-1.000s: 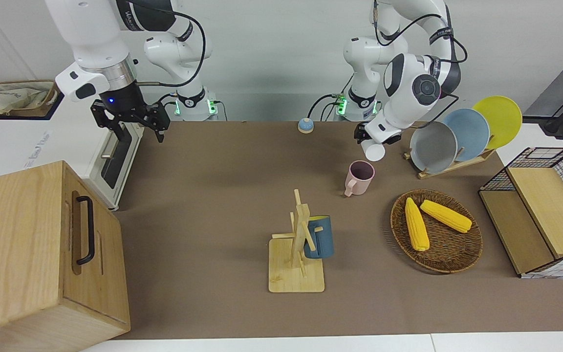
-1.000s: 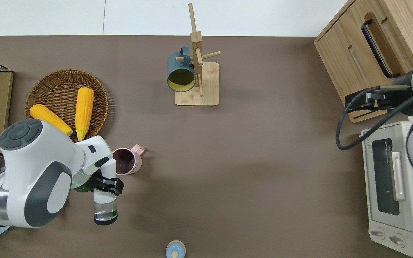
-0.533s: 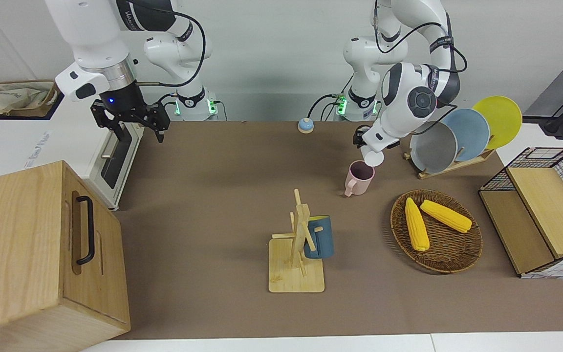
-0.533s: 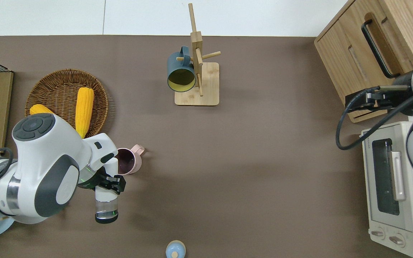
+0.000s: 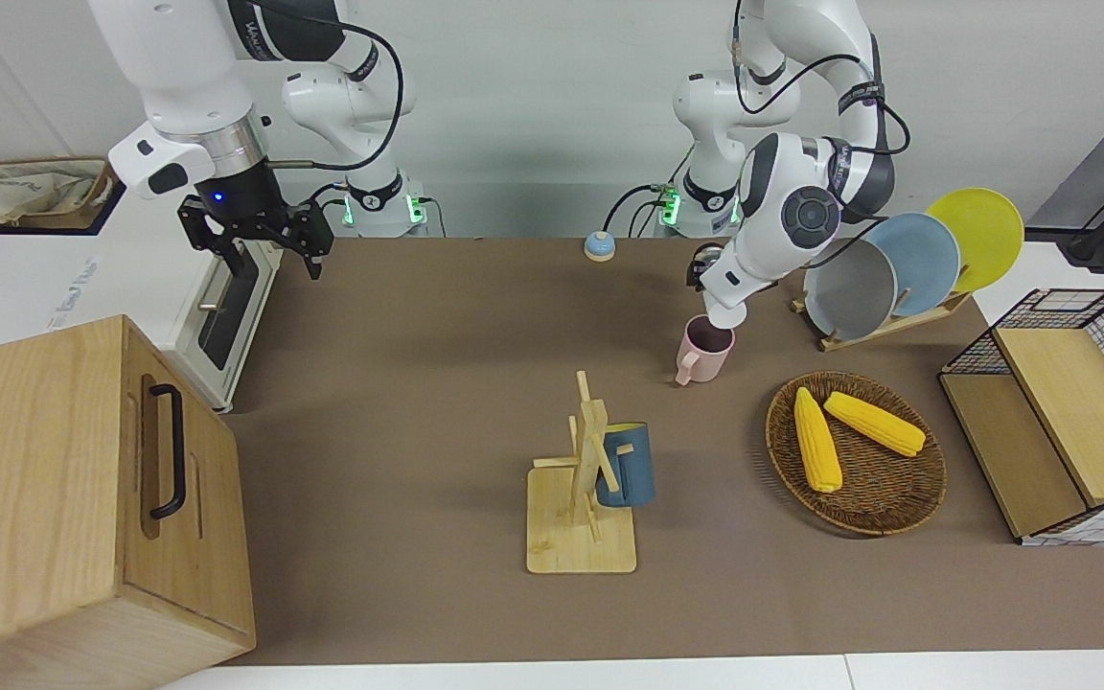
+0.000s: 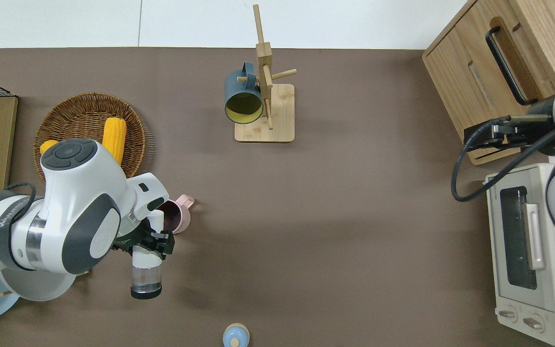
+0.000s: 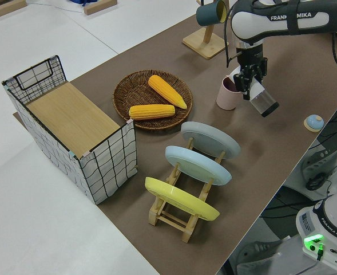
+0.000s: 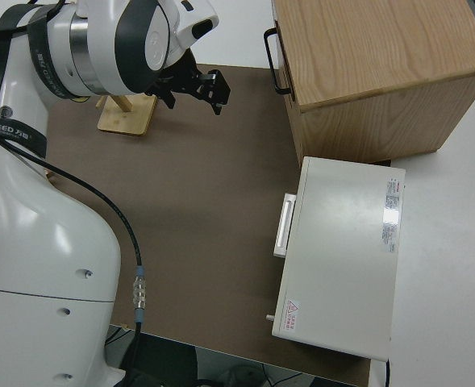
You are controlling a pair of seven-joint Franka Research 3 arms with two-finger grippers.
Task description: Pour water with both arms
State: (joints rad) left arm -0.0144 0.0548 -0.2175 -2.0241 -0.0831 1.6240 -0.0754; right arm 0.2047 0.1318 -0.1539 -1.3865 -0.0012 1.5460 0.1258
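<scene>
- Brown table [image 5: 418, 383] cover fills our front view; the left hand [image 5: 717, 287] grips a clear bottle [image 5: 717, 314] tipped mouth-down at the rim of the pink mug [image 5: 705, 350]. The right arm is parked, its right hand [image 5: 260, 240] spread wide. We see bare cover between the mug and the mug rack [image 5: 583, 508].
- From overhead we see the bottle [image 6: 146, 272] lying nearly level in the left hand [image 6: 150, 243], its base pointing toward the robots, its mouth at the mug [image 6: 176, 219]. The wicker basket [image 6: 89, 103] of corn [image 6: 113, 137] sits near the mug, toward the left arm's end. The table's middle is open.
- Our left side view shows the bottle [image 7: 264, 103] slanted, its mouth over the mug [image 7: 228, 94]; the plate rack [image 7: 185, 215] stands near the table edge.
- In our right side view the right hand [image 8: 197, 85] hangs open near the wooden cabinet [image 8: 366, 72] and toaster oven [image 8: 342, 258].
</scene>
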